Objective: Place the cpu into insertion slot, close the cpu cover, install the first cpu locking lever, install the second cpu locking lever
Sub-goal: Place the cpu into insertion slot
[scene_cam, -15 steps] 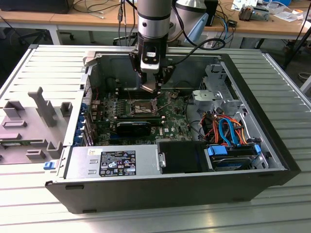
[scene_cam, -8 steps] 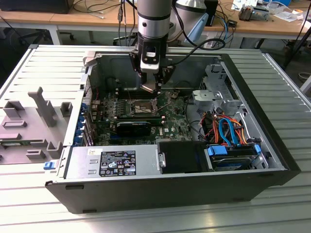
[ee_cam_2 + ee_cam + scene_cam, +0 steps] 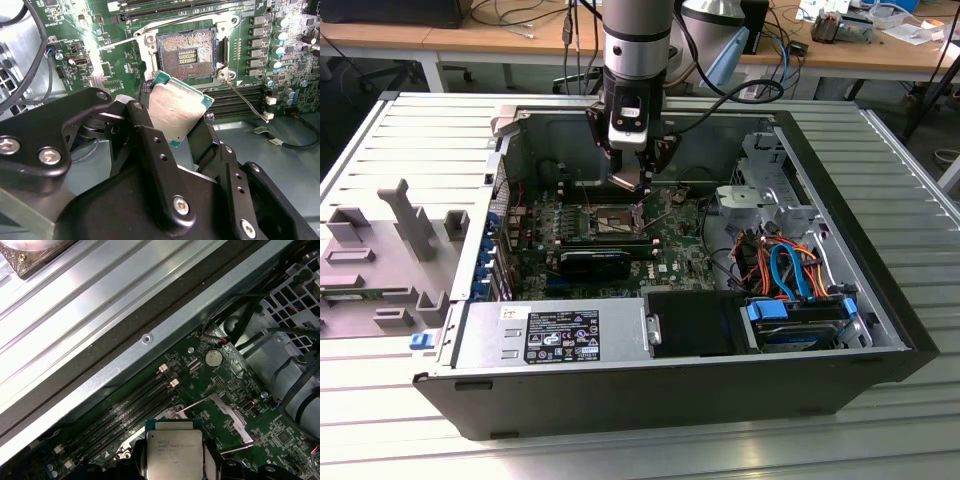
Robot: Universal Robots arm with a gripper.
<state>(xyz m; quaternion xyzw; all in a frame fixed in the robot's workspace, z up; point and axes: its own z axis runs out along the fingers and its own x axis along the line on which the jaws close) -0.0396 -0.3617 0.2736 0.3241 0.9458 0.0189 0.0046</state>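
Pincer point(image 3: 175, 127) clamped on the cpu point(image 3: 176, 107), which hangs above the open insertion slot point(image 3: 187, 52), not yet touching it. Judged need: square its edges to the slot's rim, keep it level, lower without sliding.
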